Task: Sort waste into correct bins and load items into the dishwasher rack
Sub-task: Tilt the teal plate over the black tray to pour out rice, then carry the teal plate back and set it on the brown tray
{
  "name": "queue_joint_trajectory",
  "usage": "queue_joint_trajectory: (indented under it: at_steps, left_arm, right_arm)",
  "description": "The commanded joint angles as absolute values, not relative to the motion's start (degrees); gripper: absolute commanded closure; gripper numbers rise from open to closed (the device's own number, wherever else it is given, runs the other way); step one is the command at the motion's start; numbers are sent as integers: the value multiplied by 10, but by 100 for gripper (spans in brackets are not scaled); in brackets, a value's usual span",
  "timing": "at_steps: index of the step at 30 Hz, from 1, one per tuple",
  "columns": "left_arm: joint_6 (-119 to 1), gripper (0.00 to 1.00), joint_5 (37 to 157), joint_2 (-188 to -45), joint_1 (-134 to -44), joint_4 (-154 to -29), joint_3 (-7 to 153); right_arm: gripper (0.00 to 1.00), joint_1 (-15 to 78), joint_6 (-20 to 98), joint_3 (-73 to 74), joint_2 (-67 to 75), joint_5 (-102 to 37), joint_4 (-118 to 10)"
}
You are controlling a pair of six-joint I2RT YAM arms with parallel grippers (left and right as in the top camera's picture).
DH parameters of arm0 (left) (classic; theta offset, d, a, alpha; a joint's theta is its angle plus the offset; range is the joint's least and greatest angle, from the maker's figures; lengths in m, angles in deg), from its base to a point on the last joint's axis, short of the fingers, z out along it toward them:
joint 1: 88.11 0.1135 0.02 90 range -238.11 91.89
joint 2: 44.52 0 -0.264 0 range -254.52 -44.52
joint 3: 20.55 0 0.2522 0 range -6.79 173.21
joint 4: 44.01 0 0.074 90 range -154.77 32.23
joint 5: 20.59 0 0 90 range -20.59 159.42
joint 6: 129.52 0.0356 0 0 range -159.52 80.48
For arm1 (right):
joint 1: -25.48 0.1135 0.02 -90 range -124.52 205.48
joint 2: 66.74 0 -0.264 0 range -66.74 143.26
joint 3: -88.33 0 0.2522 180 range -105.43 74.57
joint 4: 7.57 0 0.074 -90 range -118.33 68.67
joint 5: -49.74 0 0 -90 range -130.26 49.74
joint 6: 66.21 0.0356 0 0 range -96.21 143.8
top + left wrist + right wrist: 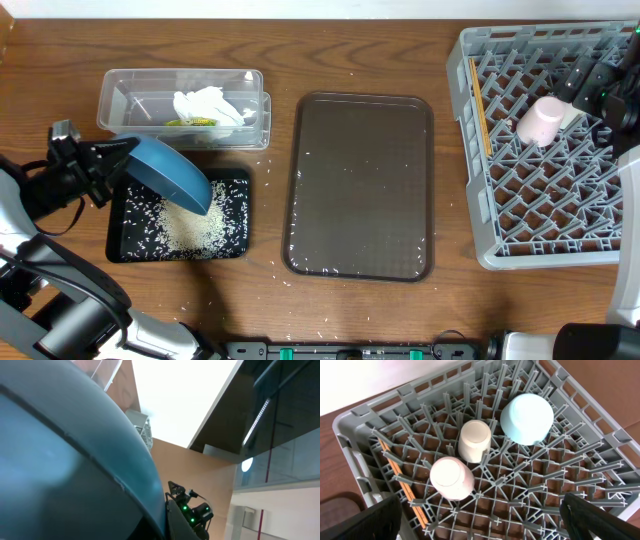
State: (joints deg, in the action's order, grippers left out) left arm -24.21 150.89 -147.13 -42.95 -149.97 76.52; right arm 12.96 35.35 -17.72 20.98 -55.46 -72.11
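The large dark-blue dish (170, 178) is held by its rim in the closed left gripper (118, 160) and tipped steeply over the flat black tray (240, 250). The tilt is judged to be there so that the rice (185, 230) slides off into that bin, where a heap is seen under the dish's lower edge. In the clear tub (112, 100) behind it, the tissue paper (208, 105) and the yellow-green wrapper (190, 122) are lying together, apart from the food waste.

The right gripper (481, 502) is spread wide and empty above the rack (365, 420). There the light-blue bowl (527, 417), the white cup (475, 440) and the pink cup (451, 477) are set mouth-down among the pegs, and the chopsticks (402, 485) are laid along one wall.

The wooden table (400, 310) is flecked with stray grains, as is the brown serving tray (360, 190) in the middle. Past the dish, a bright ceiling and tan walls are shown by the left wrist camera.
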Motion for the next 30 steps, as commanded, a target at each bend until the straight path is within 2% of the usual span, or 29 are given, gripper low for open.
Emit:
queue_joint_trajectory:
  at_steps: [1,9,16,24,30]
  left_arm:
    - [-226,94,1517,-1459,-432,-1508,767]
    - [-224,94,1524,-1459,-453,-1492,767]
    - [-196,94,1500,-1454,-506,-1527,767]
    - [-185,94,1550,-1413,-608,-1526,767]
    - [-186,94,1586,-1383,-713,-1451,767]
  right_arm:
    - [1,127,360,-181,208,-559,-722]
    - [1,127,360,-181,208,-559,-722]
    - [1,127,360,-181,208,-559,-722]
    - [1,127,360,-181,208,-559,-722]
    - [1,127,360,-181,208,-559,-722]
